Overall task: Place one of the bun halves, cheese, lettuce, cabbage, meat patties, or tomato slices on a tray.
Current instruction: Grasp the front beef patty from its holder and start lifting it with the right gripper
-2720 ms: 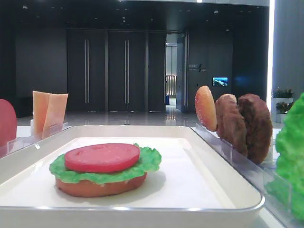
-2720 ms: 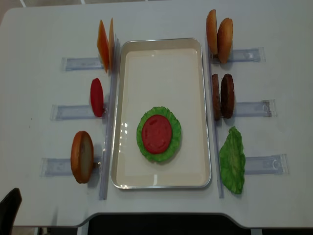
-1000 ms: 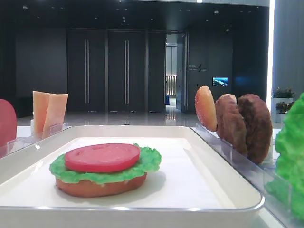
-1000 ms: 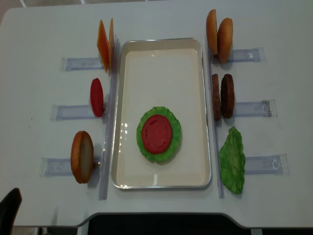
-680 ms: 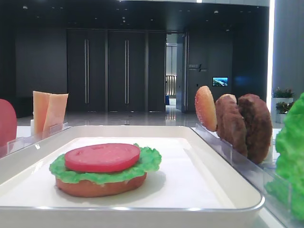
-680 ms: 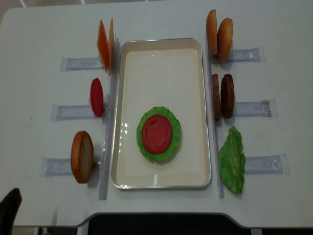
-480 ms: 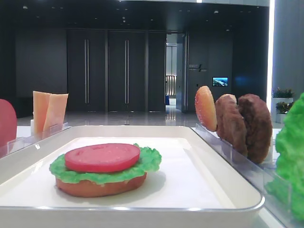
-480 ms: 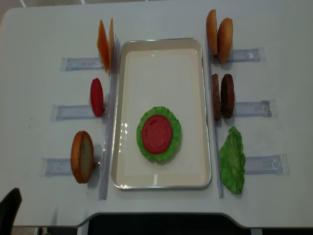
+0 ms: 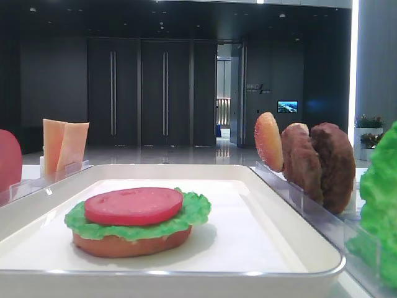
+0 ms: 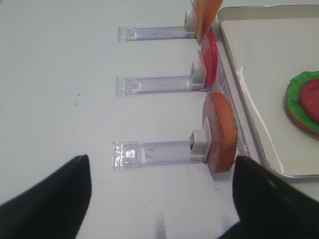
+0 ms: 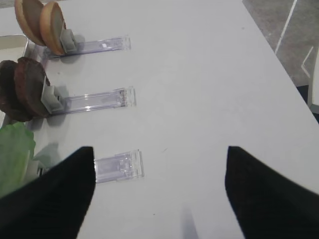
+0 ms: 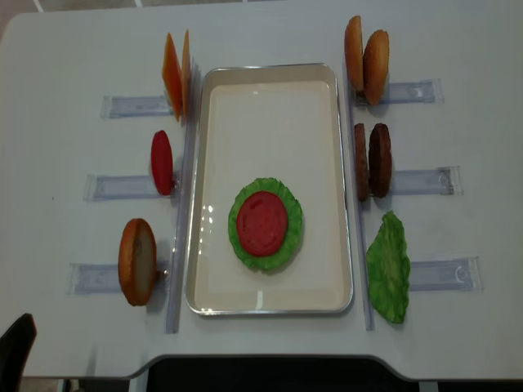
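Now tomato slice [image 12: 262,222] flat, atop lettuce [image 12: 288,237], tray [image 12: 270,90] lengthwise.

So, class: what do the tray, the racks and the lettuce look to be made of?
Tray: probably glossy white plastic or enamelled metal, since its rim shines.
Racks: clear hard plastic; the table shows through.
Lettuce: likely moulded plastic or rubber, with an even bright green and a stiff ruffled edge.
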{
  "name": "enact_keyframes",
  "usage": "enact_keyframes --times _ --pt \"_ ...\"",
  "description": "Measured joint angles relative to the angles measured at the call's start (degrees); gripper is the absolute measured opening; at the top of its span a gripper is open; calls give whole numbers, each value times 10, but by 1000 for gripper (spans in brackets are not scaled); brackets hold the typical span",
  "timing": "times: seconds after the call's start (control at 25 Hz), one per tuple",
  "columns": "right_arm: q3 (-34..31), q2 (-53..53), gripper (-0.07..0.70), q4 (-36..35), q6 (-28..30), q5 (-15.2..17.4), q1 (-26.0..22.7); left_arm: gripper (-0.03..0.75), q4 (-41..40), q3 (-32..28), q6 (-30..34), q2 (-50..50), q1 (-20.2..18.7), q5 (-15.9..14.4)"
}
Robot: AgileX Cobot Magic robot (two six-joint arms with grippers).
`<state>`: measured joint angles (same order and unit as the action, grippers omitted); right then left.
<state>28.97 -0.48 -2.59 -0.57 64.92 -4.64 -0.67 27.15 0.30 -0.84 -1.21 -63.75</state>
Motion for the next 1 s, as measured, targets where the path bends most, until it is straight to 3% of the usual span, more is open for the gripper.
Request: enact_keyframes --times 0.48,1.0 --pt "15 8 519 -2 6 -4 0 692 0 0 0 0 0 0" --pt "85 298 519 -16 6 -12 0 692 0 0 0 0 0 0"
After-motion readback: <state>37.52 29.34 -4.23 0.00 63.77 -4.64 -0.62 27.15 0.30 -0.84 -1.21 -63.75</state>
